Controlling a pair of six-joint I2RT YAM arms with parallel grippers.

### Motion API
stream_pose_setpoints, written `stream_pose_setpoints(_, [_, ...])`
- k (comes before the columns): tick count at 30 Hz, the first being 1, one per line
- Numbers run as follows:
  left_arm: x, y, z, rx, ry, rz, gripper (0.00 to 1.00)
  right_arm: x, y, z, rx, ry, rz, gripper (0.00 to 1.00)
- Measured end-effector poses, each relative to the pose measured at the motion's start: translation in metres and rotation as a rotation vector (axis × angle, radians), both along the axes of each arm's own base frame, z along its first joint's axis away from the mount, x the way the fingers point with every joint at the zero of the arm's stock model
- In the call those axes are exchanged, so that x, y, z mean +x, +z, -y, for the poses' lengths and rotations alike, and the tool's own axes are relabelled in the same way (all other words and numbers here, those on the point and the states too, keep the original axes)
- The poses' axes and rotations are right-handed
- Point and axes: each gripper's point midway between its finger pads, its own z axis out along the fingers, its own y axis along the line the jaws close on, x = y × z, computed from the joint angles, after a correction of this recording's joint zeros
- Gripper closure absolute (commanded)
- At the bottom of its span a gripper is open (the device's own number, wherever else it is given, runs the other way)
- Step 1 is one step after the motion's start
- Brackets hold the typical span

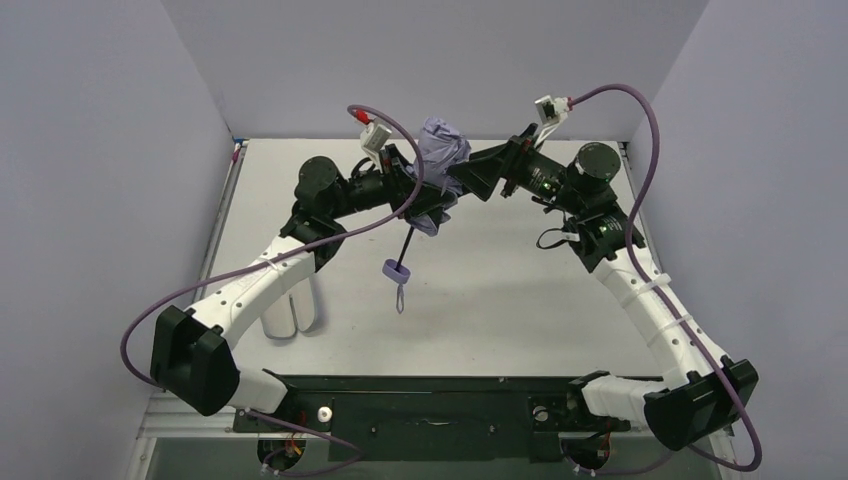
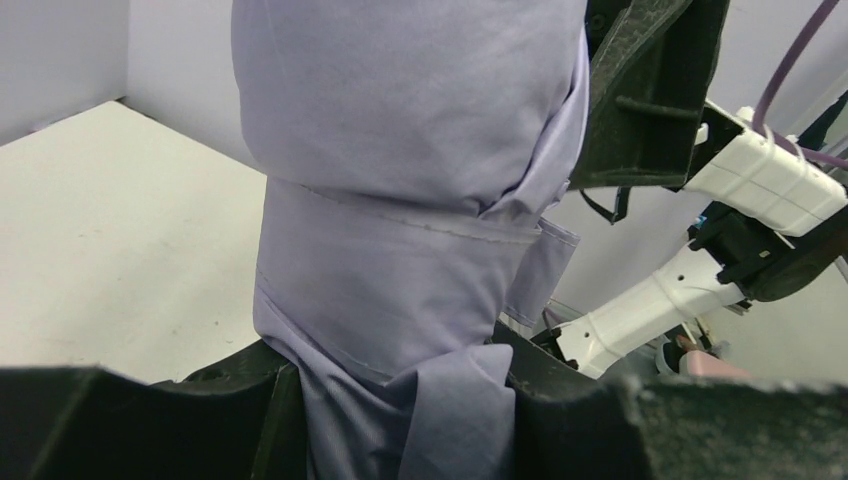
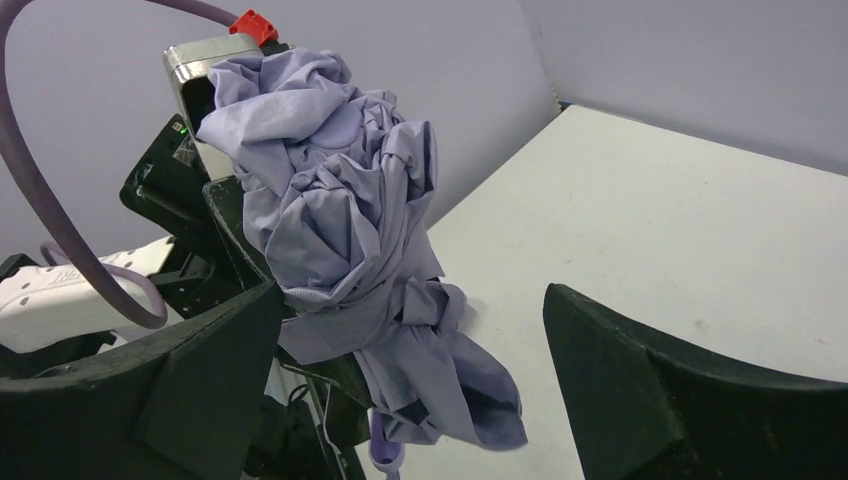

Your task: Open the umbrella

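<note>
The umbrella (image 1: 442,150) is a crumpled pale lavender bundle held up in the air at the back middle. Its thin black shaft (image 1: 405,243) hangs down to the small lavender handle (image 1: 396,268) and wrist loop. My left gripper (image 1: 418,192) is shut on the lower canopy fabric; the cloth (image 2: 400,250) is pinched between its black fingers (image 2: 150,420). My right gripper (image 1: 463,180) is open right beside the canopy. In its wrist view the fabric (image 3: 340,220) hangs by its left finger (image 3: 200,380), dark lining shows at the bottom, and the handle (image 3: 385,452) peeks below.
A small flat whitish pouch (image 1: 292,312) lies on the white table (image 1: 520,300) under my left arm. Grey walls close in the back and both sides. Purple cables loop off both wrists.
</note>
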Motion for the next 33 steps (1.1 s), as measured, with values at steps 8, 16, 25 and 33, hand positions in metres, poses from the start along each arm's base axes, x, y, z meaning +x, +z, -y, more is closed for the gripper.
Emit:
stream_pose_setpoints(8, [-0.005, 0.008, 0.005, -0.028, -0.049, -0.026, 1.0, -0.001, -0.001, -0.028, 0.012, 0.095, -0.011, 0.03])
stream_pose_setpoints(16, [-0.016, 0.012, 0.018, -0.039, -0.1, -0.017, 1.0, -0.004, -0.001, -0.043, 0.01, 0.137, -0.01, 0.28])
stream_pose_setpoints(25, [-0.009, 0.005, 0.021, -0.03, -0.085, -0.042, 0.59, -0.004, -0.001, -0.045, 0.009, 0.136, 0.002, 1.0])
stream_pose_setpoints(33, [0.006, 0.0, -0.002, 0.025, -0.009, -0.013, 0.25, 0.014, -0.003, -0.029, 0.004, 0.066, -0.004, 1.0])
